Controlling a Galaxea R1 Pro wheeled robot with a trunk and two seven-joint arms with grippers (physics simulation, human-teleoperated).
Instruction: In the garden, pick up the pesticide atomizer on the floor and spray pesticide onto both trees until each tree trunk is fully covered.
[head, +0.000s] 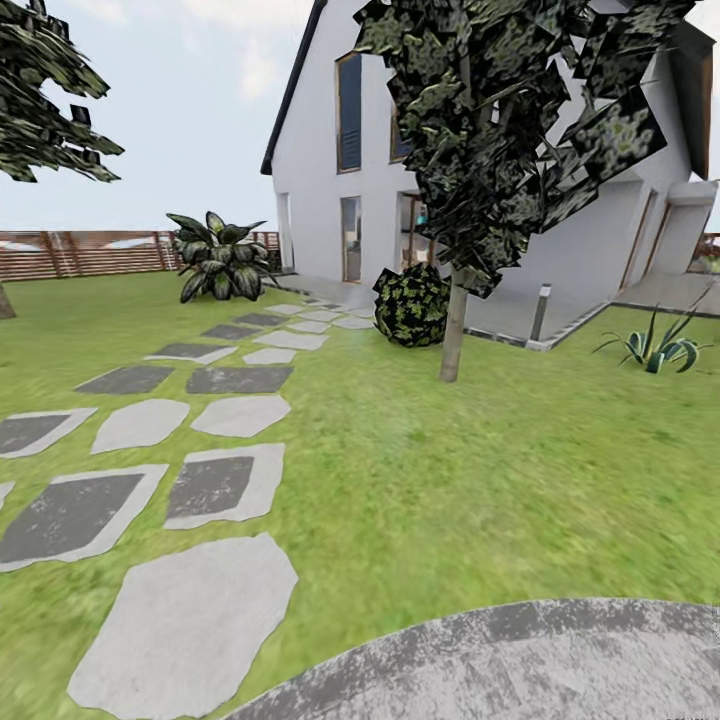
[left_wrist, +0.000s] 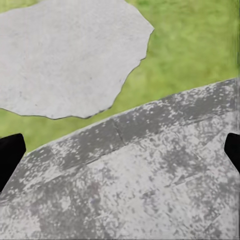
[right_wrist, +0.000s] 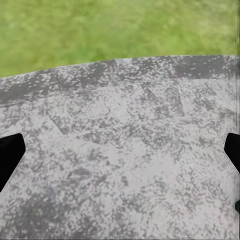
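Garden (head: 480, 480) lawn spread wide in head view, w/ white house (head: 330, 150) at back & slat fence (head: 90, 252) far left; one tree (head: 500, 130) stood on grass right of centre, pale trunk (head: 453, 330) upright just beside a round bush (head: 411, 305); grey stepping stones (head: 190, 620) ran from near left toward house; curved grey paving (head: 520, 665) lay nearest. Left claw (left_wrist: 120, 150) & right claw (right_wrist: 120, 152) each hung spread wide over that paving, holding nothing; black fingertips (left_wrist: 10, 155) at frame edges.
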